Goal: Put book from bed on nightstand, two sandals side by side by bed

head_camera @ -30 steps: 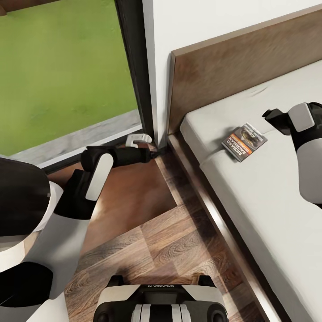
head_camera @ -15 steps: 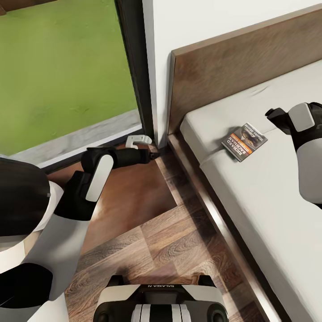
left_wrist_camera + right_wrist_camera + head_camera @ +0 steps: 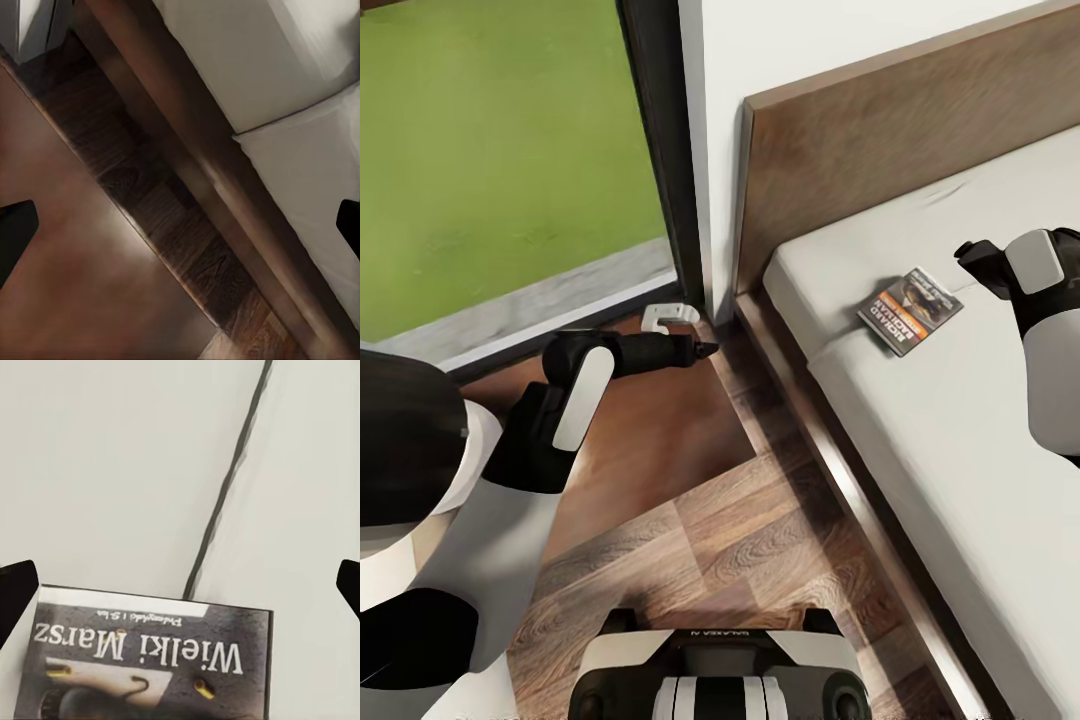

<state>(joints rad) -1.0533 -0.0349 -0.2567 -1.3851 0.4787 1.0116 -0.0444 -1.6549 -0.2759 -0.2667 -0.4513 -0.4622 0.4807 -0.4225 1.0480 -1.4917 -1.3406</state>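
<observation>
The book (image 3: 911, 310) lies flat on the bed's off-white mattress (image 3: 960, 450), close to the headboard (image 3: 880, 150) and the near edge. My right gripper (image 3: 970, 255) hovers just beyond the book, open and empty. In the right wrist view the book (image 3: 150, 660) lies below the wide-spread fingertips (image 3: 15, 592). My left gripper (image 3: 705, 348) is open over the corner of the glossy brown nightstand (image 3: 650, 440), pointing at the bed frame (image 3: 830, 470). The left wrist view shows the nightstand top (image 3: 67, 300), a strip of floor and the mattress (image 3: 300, 165). The sandals are out of view.
A tall dark-framed window (image 3: 510, 150) showing grass stands behind the nightstand, with a white wall strip (image 3: 720, 150) beside it. Wood-plank floor (image 3: 760, 540) runs between the nightstand and the bed. My base (image 3: 720, 680) sits at the near edge.
The whole head view has shifted slightly. The right gripper has barely moved over the mattress. The left arm and the book have barely changed.
</observation>
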